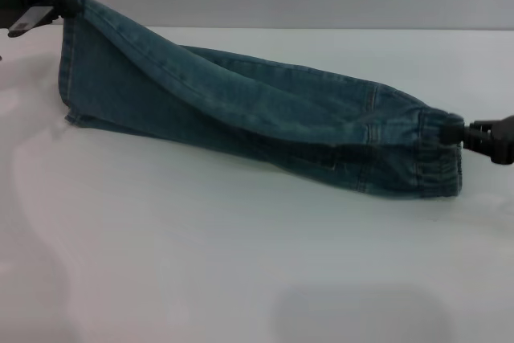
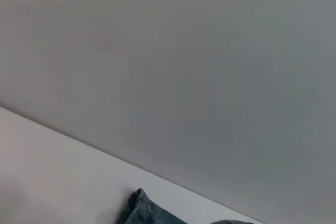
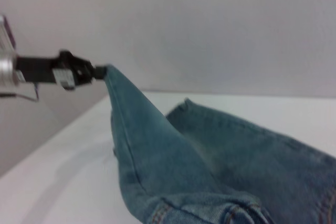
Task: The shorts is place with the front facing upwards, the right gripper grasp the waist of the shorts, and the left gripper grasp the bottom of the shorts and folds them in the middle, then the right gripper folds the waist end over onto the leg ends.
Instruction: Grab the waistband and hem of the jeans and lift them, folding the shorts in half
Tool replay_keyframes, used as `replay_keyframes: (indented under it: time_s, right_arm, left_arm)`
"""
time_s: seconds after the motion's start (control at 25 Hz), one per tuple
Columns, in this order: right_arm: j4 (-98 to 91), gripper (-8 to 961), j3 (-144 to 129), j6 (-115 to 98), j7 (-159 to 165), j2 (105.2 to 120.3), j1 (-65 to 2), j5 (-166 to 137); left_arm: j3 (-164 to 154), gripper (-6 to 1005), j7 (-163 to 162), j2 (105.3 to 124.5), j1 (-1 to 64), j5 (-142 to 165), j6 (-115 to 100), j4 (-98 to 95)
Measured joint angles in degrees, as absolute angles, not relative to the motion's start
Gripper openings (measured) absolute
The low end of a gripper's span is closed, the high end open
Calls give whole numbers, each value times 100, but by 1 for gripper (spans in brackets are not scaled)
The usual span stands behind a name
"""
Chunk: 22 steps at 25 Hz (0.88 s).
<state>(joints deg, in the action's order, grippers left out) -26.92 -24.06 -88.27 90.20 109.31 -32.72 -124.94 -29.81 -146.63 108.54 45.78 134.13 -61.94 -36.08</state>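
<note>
Blue denim shorts hang stretched between both pincers.

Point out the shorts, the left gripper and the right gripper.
shorts (image 1: 241,110), head view, middle of the lifted denim.
left gripper (image 1: 66,2), head view, fingers pinching the hem.
right gripper (image 1: 459,132), head view, fingers at the waistband.

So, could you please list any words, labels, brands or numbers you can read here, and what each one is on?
None can be read.
The label on the left gripper is too blurred to read.
The shorts and the right gripper show no text.
</note>
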Motion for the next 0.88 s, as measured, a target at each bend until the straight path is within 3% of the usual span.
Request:
replay_keyframes:
  time_s: [0.88]
  right_arm:
    - [-3004,1,-2426,-9147,10067,10732,-3178,-12032]
  left_arm:
    - [-3747,104,-14684,10911,4595,13470,-5483,-3946]
